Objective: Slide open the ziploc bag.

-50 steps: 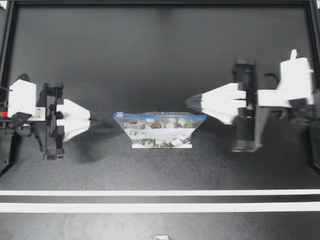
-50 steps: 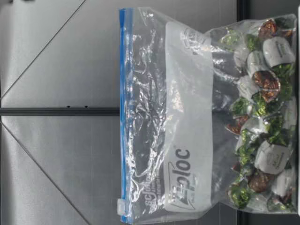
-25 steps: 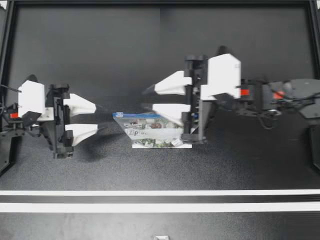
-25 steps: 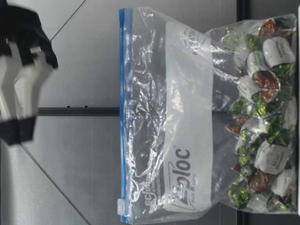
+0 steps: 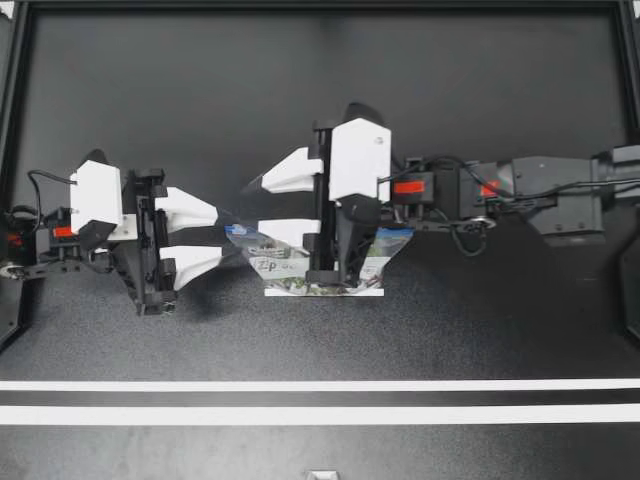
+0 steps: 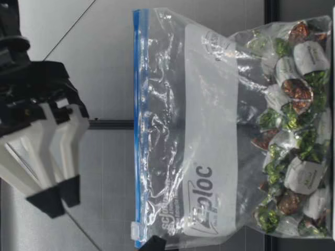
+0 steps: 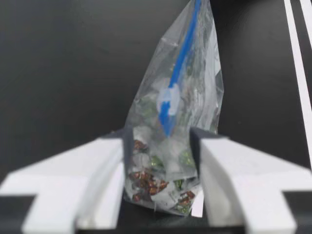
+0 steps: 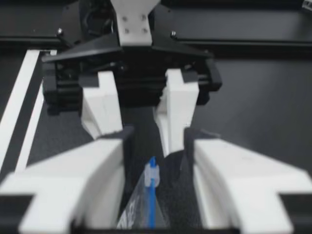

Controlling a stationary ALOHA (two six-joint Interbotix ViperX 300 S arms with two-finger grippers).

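Ziploc bag (image 5: 283, 270): crinkled clear plastic, blue zipper strip (image 6: 137, 130).

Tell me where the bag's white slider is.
In the top view the slider sits at the bag's left end, just ahead of my left gripper, with my right gripper close above.

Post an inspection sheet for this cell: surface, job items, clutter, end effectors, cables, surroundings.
Surface: black table, two white stripes along one edge.
Job's things: ziploc bag standing upright, holding wrapped sweets; blue zip strip on top, white slider at the end facing my left arm.
Clutter: nothing seen.
End effectors: left end effector open, at the bag's slider end; right end effector open, above the zip strip, not touching.
Cables: black cable along my right arm.
Surroundings: black frame around the table.
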